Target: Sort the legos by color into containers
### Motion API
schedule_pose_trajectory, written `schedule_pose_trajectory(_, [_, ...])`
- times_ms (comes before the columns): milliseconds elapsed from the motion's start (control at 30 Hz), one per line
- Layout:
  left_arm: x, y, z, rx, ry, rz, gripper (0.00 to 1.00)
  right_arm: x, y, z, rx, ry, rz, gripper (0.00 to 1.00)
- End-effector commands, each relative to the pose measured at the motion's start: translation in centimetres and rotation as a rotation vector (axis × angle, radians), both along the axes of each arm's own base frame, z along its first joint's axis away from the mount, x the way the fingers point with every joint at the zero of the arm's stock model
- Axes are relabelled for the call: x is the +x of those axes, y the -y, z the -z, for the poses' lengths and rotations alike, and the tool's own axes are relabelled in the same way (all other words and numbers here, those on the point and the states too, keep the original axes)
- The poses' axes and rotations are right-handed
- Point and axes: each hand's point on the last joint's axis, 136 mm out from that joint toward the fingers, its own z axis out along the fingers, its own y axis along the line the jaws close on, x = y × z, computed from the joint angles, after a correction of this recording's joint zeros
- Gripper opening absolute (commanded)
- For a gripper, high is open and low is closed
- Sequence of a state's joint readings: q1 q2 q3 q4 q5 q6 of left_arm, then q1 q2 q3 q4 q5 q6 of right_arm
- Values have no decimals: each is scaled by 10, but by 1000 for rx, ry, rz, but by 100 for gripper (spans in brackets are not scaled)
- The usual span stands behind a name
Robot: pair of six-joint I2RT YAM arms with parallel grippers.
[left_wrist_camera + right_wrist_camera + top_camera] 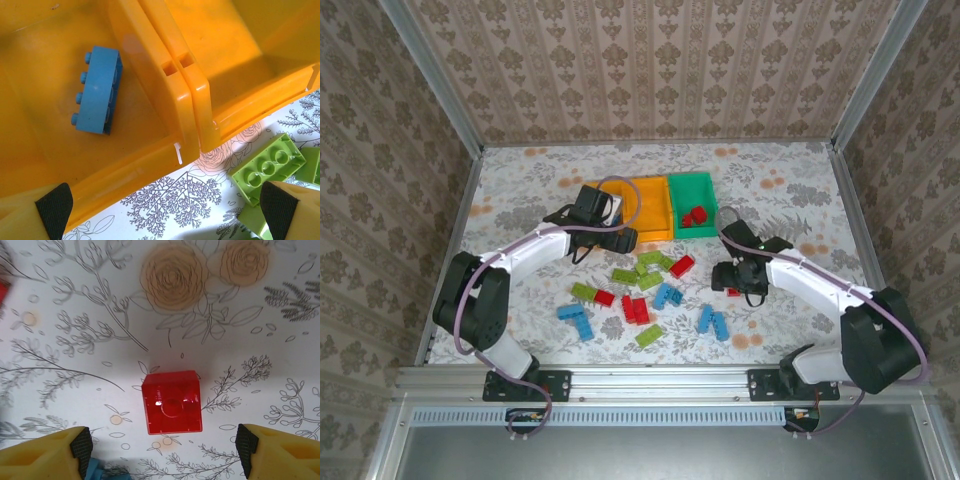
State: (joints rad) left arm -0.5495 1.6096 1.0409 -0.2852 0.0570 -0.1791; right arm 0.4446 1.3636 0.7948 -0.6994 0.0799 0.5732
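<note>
Red brick (171, 401) lies on desk (75, 315), centre of right wrist frame, just above right tool (162, 449), lined up with its gap. Tool spread apart, brick untouched. Brick squarish, no long axis. Left tool (165, 205) wide apart over orange bin (145, 65).

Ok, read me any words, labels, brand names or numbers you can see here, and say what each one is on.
No readable text anywhere in these views.
Blue brick in the orange-yellow bin: studs too blurred to show any lettering.
Red brick, green bin, flowered table cover: plain, no print.
</note>
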Motion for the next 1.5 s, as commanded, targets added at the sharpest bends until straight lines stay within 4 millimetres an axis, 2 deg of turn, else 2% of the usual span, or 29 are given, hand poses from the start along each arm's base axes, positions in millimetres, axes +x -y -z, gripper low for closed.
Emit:
schedule_pose_trajectory(0, [0, 5, -2, -25, 0, -2, 100, -9, 2, 22, -39, -72, 6, 77])
schedule_pose_trajectory(100, [-1, 3, -4, -24, 7, -4, 100, -7, 2, 35, -68, -104, 8, 73])
schedule_pose_trajectory(200, [-2, 1, -6, -21, 17, -6, 100, -2, 0, 40, -96, -105, 2, 64])
schedule_pose_trajectory(400, [-4, -2, -4, -13, 18, -10, 100, 10, -14, 30, -153, -52, -64, 35])
schedule_pose_trajectory(533, [-4, -2, -3, -14, 16, -8, 100, 23, -25, 14, -134, 18, -76, 26])
schedule_pose_trajectory(833, [-5, -4, -5, -12, 22, -10, 100, 74, -49, -44, -36, 224, -75, 24])
schedule_pose_trajectory(1067, [-8, -4, -9, -16, 31, -3, 100, 133, -67, -64, 143, 281, -17, 24])
schedule_pose_trajectory(1233, [-14, -11, -11, 3, 51, 6, 100, 172, -72, -63, 237, 250, 47, 24])
schedule_pose_trajectory(1367, [-19, -16, -9, 18, 50, 13, 100, 197, -74, -56, 248, 230, 68, 26])
schedule_pose_trajectory(1467, [-22, -15, -8, 15, 42, 22, 100, 206, -73, -46, 247, 196, 93, 27])
